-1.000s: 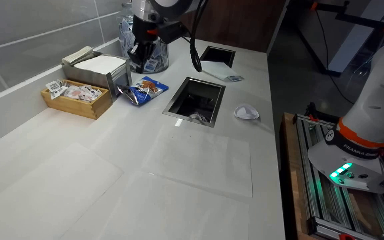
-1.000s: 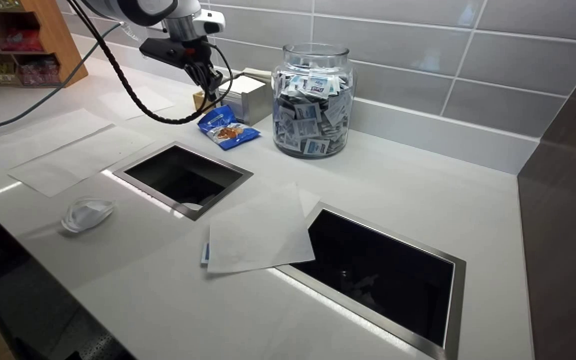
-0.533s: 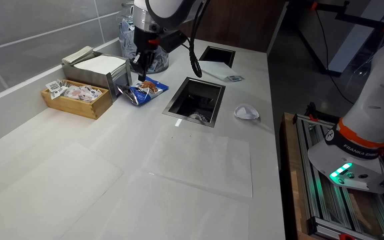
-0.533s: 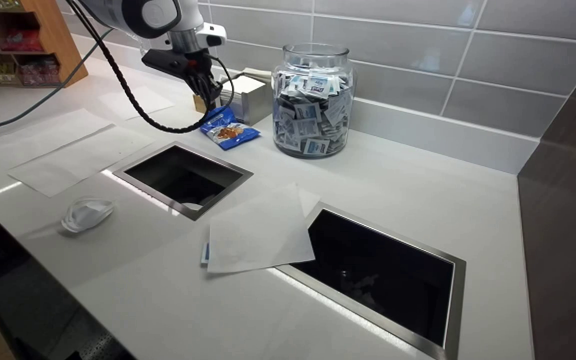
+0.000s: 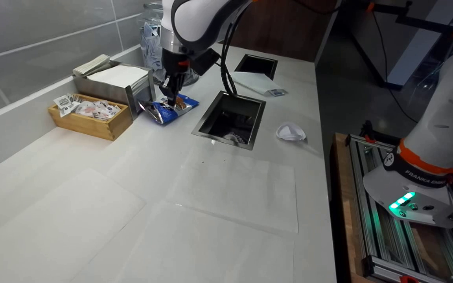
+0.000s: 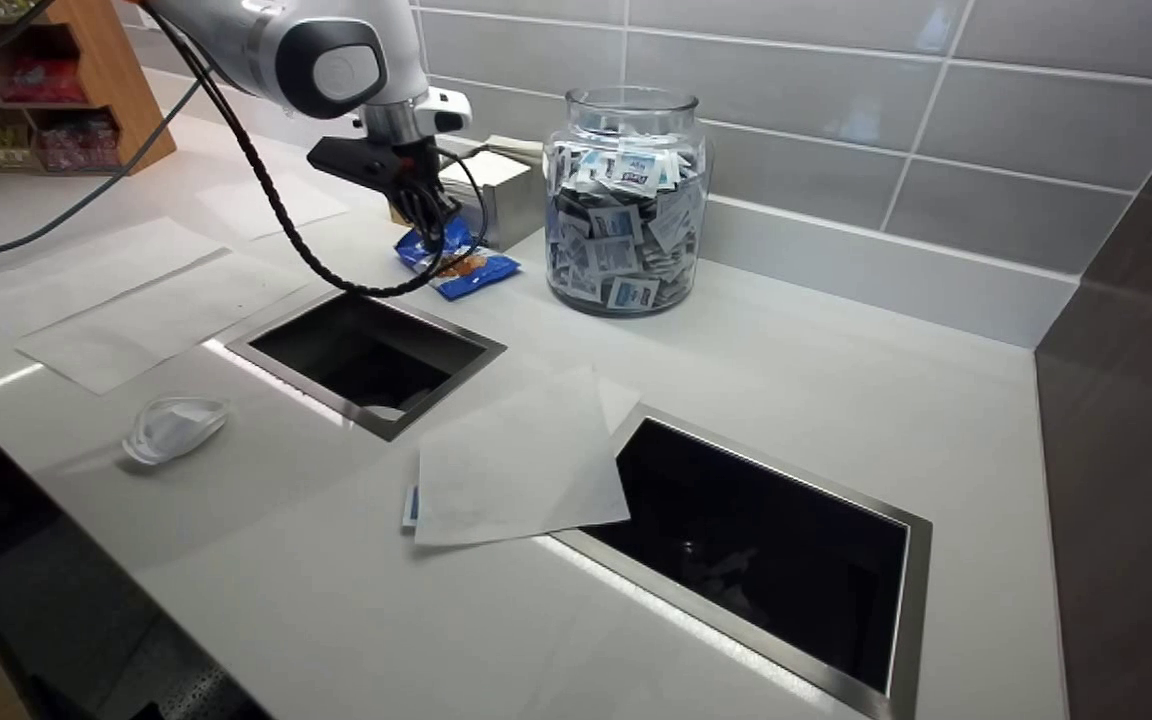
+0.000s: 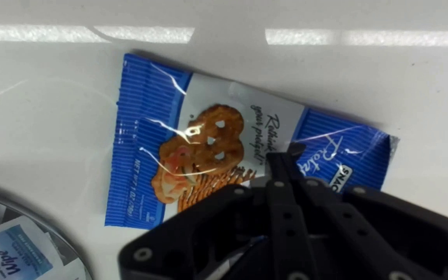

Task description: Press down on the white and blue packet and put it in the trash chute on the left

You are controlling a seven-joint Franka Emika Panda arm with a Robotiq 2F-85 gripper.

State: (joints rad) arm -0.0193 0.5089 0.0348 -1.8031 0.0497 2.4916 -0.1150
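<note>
White counter (image 6: 816, 390) carried the blue packet (image 7: 239, 124), seemingly light, soft, slippery, best pinched at its ribbed end (image 7: 132, 151); fingers (image 7: 278, 171) stood tight together.

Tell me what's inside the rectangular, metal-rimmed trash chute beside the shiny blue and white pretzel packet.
In both exterior views, a pale object shows low in the trash chute; I can't identify it. The chute's near edge and darkness hide the rest.

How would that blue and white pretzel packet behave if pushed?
The blue and white packet will likely bend easily, as it looks thin and creased. Its glossy highlights suggest a slippery surface. Lying mostly flat, it would probably slide rather than roll.
</note>
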